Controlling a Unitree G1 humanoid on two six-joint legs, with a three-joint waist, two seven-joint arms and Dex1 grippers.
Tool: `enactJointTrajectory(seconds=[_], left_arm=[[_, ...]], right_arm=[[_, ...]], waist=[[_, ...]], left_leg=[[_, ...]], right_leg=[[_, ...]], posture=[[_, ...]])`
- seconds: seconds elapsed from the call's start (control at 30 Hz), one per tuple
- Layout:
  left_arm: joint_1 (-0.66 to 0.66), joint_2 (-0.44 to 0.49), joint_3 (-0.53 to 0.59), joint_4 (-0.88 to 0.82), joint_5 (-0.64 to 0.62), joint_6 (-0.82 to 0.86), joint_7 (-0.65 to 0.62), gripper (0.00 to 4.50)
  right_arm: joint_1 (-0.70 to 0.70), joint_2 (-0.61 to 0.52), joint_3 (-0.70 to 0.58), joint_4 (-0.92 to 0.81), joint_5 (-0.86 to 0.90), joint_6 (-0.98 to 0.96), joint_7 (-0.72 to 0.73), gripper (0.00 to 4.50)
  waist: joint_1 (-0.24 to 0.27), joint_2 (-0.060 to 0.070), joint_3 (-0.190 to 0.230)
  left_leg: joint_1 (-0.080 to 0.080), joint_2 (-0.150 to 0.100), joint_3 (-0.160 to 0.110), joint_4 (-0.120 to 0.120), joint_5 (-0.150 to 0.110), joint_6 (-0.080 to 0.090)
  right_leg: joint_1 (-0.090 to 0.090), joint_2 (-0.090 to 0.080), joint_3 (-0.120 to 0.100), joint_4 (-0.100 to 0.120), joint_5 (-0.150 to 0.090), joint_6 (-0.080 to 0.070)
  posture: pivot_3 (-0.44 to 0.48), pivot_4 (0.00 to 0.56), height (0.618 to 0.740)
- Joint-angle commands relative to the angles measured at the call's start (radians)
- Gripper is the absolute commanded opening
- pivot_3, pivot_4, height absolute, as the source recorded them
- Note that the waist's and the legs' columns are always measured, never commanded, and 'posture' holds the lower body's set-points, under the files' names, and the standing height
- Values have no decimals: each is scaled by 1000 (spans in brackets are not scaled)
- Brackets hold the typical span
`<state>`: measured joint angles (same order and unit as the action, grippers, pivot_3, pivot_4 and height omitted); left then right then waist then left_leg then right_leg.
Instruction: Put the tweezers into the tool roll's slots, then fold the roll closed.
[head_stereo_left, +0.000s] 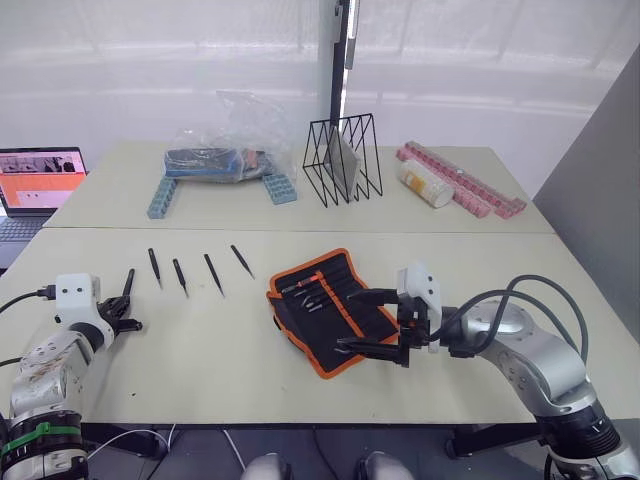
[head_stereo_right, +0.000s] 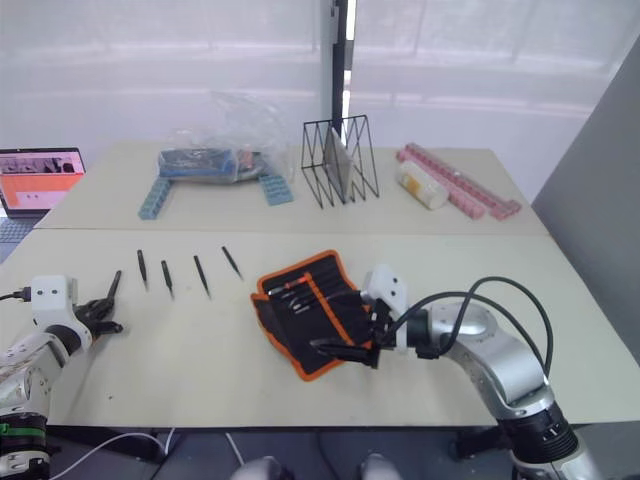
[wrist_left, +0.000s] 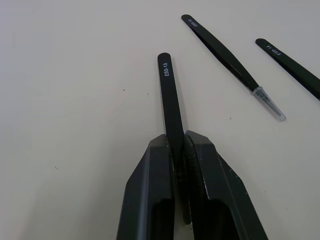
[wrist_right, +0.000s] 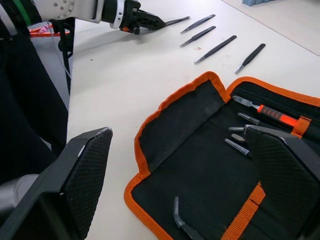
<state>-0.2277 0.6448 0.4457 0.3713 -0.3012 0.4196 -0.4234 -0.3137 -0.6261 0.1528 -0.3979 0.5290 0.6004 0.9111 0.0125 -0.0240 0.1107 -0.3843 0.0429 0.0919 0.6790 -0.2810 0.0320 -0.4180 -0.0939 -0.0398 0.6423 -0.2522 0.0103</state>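
Observation:
The tool roll (head_stereo_left: 325, 305) lies open and flat at the table's middle, black with orange trim. Its slots (head_stereo_left: 313, 290) hold several small tools, one with an orange-red handle (wrist_right: 277, 115). My right gripper (head_stereo_left: 347, 318) stands open, its fingers (wrist_right: 90, 170) straddling the roll's right part just above it, holding nothing. At the near left my left gripper (head_stereo_left: 125, 300) is shut on one black tweezer (wrist_left: 170, 100) resting low on the table. Several more tweezers (head_stereo_left: 180, 276) lie in a row between that gripper and the roll.
A laptop (head_stereo_left: 40, 180) sits at the far left. On the back table are a plastic bag of items (head_stereo_left: 215, 150), blue blocks (head_stereo_left: 163, 197), a black wire rack (head_stereo_left: 343, 160), a white cylinder (head_stereo_left: 425, 185) and pink racks (head_stereo_left: 470, 185).

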Motion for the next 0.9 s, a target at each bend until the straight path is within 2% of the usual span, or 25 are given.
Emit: enactJointTrajectory(seconds=[0.03, 0.1, 0.13, 0.27, 0.37, 0.47, 0.57, 0.73, 0.9], left_arm=[[31, 6, -2, 5, -1, 14, -15, 19], [64, 16, 4, -60, -11, 11, -38, 19], [96, 22, 14, -117, -24, 18, -54, 1], [217, 55, 63, -338, -81, 67, -103, 0], [252, 75, 77, -476, -128, 107, -137, 0], [239, 91, 45, -568, -159, 154, -159, 0], [178, 113, -57, -652, -178, 204, -199, 0], [-18, 107, -279, -690, -187, 251, -283, 0], [-199, 23, -496, -608, -138, 252, -345, 0]], right_arm=[[13, 20, -23, 11, -31, -24, -47, 4500], [30, 29, -31, 18, -43, -29, -70, 4500], [46, 30, -40, 20, -46, -32, -77, 4244], [105, 38, -72, 10, -46, -25, -118, 2927], [135, 62, -69, 15, -80, -33, -173, 1930], [156, 97, -60, 26, -120, -28, -238, 935], [194, 147, -44, 21, -145, -17, -302, 29], [250, 242, -34, 53, -194, -74, -383, 29], [280, 293, -16, 94, -233, -115, -416, 29]], waist=[[0, 0, 0], [-3, 0, 0], [-3, 0, 0], [-7, -1, 0], [-7, -3, 1], [-1, -3, 2], [1, -3, 2], [-2, -3, 2], [-7, -3, 2]], left_leg=[[0, 0, 0, 0, 0, 0], [-1, 0, 0, 0, 0, 0], [-1, 0, 0, 0, 0, 0], [-4, 1, 0, 0, -1, 1], [-4, 2, 0, 0, 0, 0], [-4, 2, -2, 0, 1, -2], [-4, 1, -2, 0, 1, -2], [-4, 0, -1, 0, 1, -2], [-4, -2, -1, 0, 1, -1]], right_leg=[[0, 0, 0, 0, 0, 0], [-1, 0, 0, 0, 0, 0], [-1, 0, 0, 0, 0, 0], [-3, -3, 1, -1, 0, 0], [-4, -5, 0, -2, 0, 0], [-3, -6, 0, -2, 0, -1], [-3, -7, 0, -2, 0, -1], [-3, 1, 0, -1, 0, -1], [-3, 6, 2, -1, 0, 0]], posture=[[0, 150, 737], [0, 150, 737], [0, 150, 737], [0, 150, 737], [0, 150, 737], [0, 150, 737], [0, 150, 737], [0, 150, 737], [0, 150, 737]])
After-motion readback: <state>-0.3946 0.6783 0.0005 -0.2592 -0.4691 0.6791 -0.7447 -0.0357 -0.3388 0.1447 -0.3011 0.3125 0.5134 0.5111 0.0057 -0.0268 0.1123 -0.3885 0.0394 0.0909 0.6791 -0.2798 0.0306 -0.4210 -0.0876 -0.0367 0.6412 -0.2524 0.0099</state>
